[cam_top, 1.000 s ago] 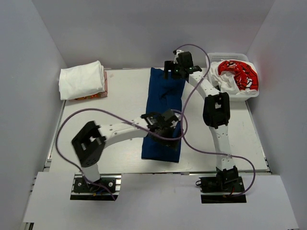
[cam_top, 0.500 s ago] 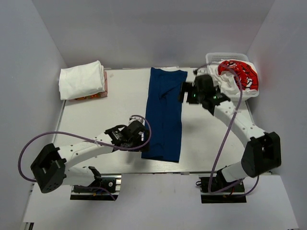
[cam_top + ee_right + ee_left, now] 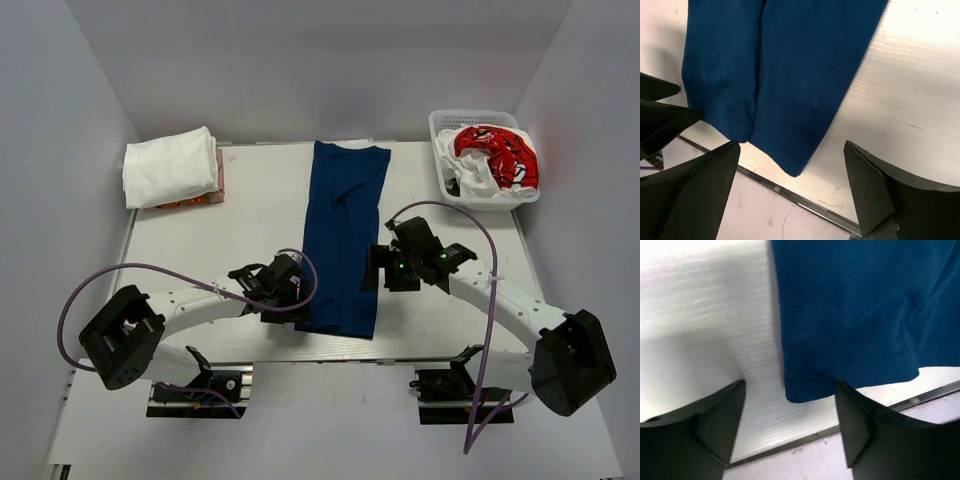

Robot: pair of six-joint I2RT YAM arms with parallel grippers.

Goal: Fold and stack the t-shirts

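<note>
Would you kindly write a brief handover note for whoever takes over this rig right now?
Left claw: open, empty, at the navy t-shirt's near left corner.
Right claw: open, empty, by its near right corner.
Done: navy t-shirt lies as a long strip mid-table; folded white t-shirt at the far left.
Left: fold the navy strip crosswise, stack it; then the red t-shirt and white cloth in the basket.

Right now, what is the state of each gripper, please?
Left gripper: open, holding nothing, at the navy t-shirt near corner.
Right gripper: open, holding nothing.
</note>
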